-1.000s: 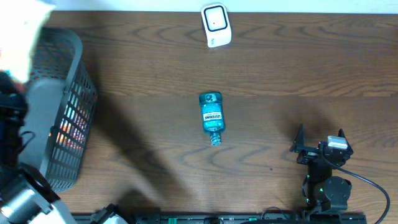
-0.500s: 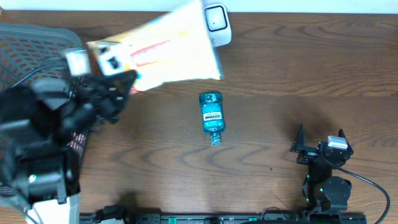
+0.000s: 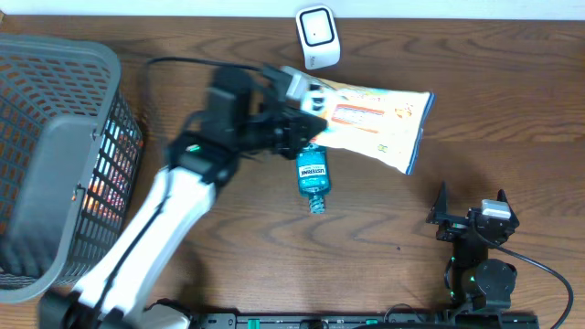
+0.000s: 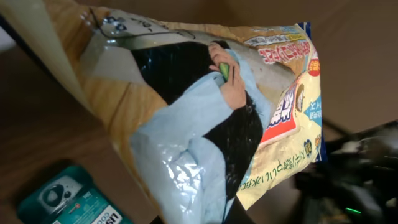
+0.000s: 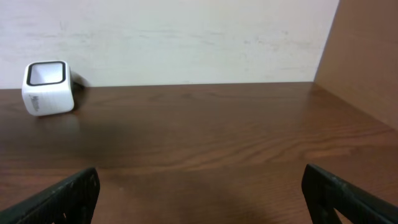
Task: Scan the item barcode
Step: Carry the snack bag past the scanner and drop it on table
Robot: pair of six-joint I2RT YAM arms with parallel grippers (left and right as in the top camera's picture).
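The left arm reaches in over the brown wooden bench point(image 3: 512, 110), and its left tool point(image 3: 306, 123) is clamped tight on one end of the yellow and white printed plastic snack bag point(image 3: 375, 123). The bag hangs in the air over the middle of the bench. Its long axis runs across from the tool out toward the right side, dipping slightly at the free end. From the wrist camera the bag point(image 4: 205, 112) fills about half the view, and I can't make out a barcode on the face that shows.

What matters next is where the small white box-shaped scanner point(image 3: 317, 37) sits. It stands at the far edge of the bench, just beyond the gripped end of the bag and apart from it. I'd judge the bag has to go farther back and be turned so its code faces the scanner's dark-rimmed window. Which face carries the code I cannot tell.

The left arm is plainly the nearer one, and it has the item. The right tool point(image 3: 470, 208) rests at the near right edge with its jaws spread wide and nothing between them, well away from both. A teal plastic mouthwash bottle point(image 3: 312, 172) lies on the bench just below the left tool, and a grey mesh basket point(image 3: 119, 155) stands at the left.
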